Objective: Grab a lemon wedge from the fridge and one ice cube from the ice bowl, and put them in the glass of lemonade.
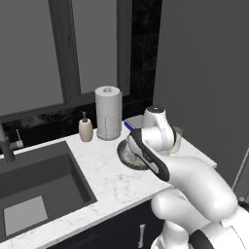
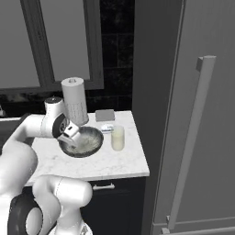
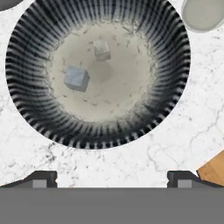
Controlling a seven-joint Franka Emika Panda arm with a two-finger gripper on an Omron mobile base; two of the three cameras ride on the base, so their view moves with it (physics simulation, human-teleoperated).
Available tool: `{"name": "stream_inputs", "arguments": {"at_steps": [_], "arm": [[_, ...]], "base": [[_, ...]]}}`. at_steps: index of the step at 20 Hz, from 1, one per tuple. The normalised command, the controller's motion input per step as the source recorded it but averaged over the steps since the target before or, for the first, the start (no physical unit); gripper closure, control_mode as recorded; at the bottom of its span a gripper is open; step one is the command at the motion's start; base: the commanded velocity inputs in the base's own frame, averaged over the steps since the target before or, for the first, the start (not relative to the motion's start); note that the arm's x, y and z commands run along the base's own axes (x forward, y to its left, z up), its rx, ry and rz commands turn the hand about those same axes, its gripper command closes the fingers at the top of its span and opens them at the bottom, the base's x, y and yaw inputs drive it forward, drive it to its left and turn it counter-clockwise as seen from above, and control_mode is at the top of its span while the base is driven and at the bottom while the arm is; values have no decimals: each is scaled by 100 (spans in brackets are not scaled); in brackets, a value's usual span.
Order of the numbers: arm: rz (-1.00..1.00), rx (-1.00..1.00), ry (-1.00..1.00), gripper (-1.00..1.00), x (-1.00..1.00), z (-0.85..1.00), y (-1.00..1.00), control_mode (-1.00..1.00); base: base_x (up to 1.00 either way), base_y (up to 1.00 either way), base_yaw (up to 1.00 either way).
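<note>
The dark-grey ice bowl [image 3: 170, 94] lies right under my hand, with two pale ice cubes [image 3: 77, 78] on its whitish floor. My gripper [image 3: 112, 178] hangs above the bowl's near rim, open, its fingertips [image 3: 43, 179] far apart with nothing between them. In the right base view the gripper [image 2: 69, 136] hovers over the left side of the bowl [image 2: 92, 143]. The glass of lemonade [image 2: 118, 137] stands just right of the bowl; its rim shows in the hand view [image 3: 203, 13]. The grey fridge [image 2: 197, 137] is shut, so the lemon wedge is hidden.
A white paper-towel roll [image 1: 108, 113] and a beige soap bottle [image 1: 85, 129] stand at the back of the counter. The sink [image 1: 39, 185] lies to the left. A flat grey pad [image 2: 104, 114] and a small white-blue item [image 2: 108, 128] sit behind the glass.
</note>
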Motion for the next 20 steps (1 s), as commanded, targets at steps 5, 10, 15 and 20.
{"name": "stream_inputs", "arguments": {"at_steps": [5, 10, 15, 20], "arm": [[-1, 0, 0, -100, 39, -24, 6, -100], [-2, 0, 0, -100, 30, -37, 10, -100], [-3, 0, 0, -100, 24, -31, 11, -100], [-4, 0, 0, -100, 23, -27, 4, -100]], "base": [[0, 0, 0], [0, 0, 0], [0, 0, 0], [0, 0, 0]]}}
